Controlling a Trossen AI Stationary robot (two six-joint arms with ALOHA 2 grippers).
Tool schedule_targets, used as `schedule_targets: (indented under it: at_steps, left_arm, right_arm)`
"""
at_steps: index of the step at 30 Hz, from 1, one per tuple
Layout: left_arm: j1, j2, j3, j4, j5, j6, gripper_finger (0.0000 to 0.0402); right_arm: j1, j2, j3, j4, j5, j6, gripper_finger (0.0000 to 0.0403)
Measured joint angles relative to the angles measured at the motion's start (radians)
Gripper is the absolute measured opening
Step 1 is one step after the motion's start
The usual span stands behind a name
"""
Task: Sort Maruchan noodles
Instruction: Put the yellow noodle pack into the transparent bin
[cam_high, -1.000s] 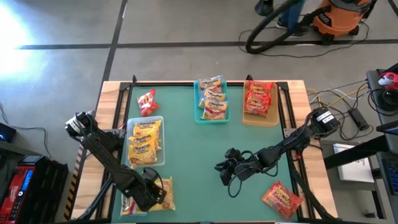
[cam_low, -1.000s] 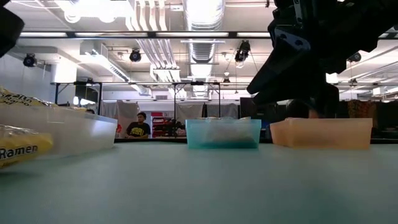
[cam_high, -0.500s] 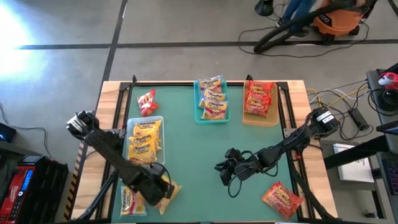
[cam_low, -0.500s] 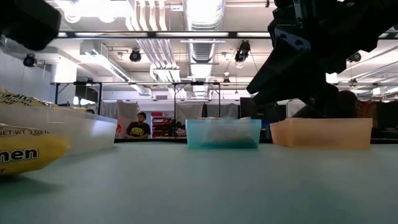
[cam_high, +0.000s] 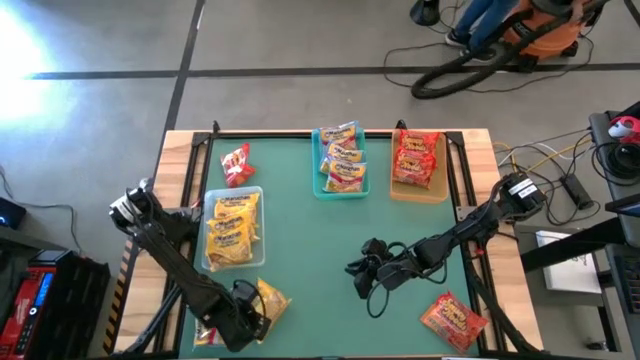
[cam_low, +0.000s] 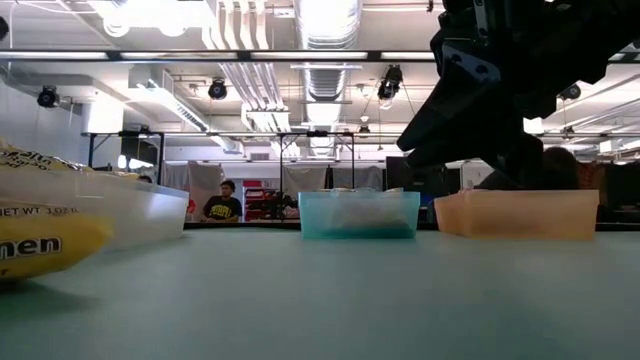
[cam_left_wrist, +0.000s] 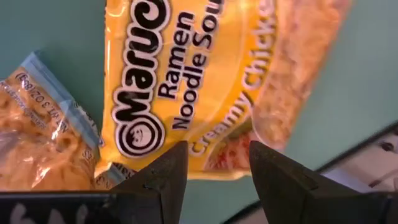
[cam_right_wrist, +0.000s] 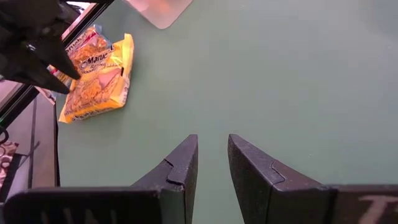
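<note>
Since 0.5 s ago the left claw (cam_high: 245, 318) has slid back toward the near-left corner of the worktop (cam_high: 300, 240), leaving more of the yellow packet (cam_high: 270, 298) uncovered; right arm, trays and other packets unchanged.

Left claw now: low over the near-left corner, fingers spread w/ a gap between them, nothing pinched. Wrist view looks straight down on the yellow packet (cam_left_wrist: 205, 81), print reads "Ramen Noodle Soup", "Creamy Chicken". A second packet w/ pale blue edge (cam_left_wrist: 43, 137) lies just beside it, overlapping at one corner.

Right claw (cam_high: 365, 265): hovers mid-worktop, right of centre, fingers a little apart, holding nothing. Its wrist view shows bare green worktop ahead, w/ the yellow packet (cam_right_wrist: 99, 81) and the left arm farther off.

Noodles elsewhere:
- clear tray (cam_high: 210, 262) on the left side, holds yellow packets (cam_high: 232, 228)
- teal tray (cam_high: 322, 190) at far centre, holds orange-yellow packets w/ pink band (cam_high: 342, 160)
- tan tray (cam_high: 440, 185) at far right, holds red packets (cam_high: 414, 158)
- loose red packet (cam_high: 236, 165) near the far-left corner, beyond the clear tray
- loose red packet (cam_high: 454, 320) near the near-right corner

Low view: yellow packet (cam_low: 40, 250) at left in front of the clear tray (cam_low: 130, 210); teal tray (cam_low: 358, 215) and tan tray (cam_low: 515, 212) farther back; a person (cam_low: 220, 205) seated in the room behind.
</note>
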Motion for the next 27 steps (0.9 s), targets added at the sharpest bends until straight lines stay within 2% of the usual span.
schedule_targets:
  at_steps: [8,15,23,27]
  left_arm:
    - [0.034,0.063,0.007,0.064,-0.004,0.029,0.0154]
    - [0.096,0.087,0.006,0.161,-0.157,0.095,0.0154]
    - [0.209,0.125,0.004,0.288,-0.187,0.25,0.0154]
    - [0.252,0.131,0.001,0.345,-0.261,0.323,0.0154]
  right_arm:
    - [0.0,0.0,0.0,0.0,0.0,0.0,0.0079]
    - [0.0,0.0,0.0,0.0,0.0,-0.011,0.0079]
    - [0.0,0.0,0.0,0.0,0.0,-0.011,0.0079]
    - [0.0,0.0,0.0,0.0,0.0,-0.008,0.0079]
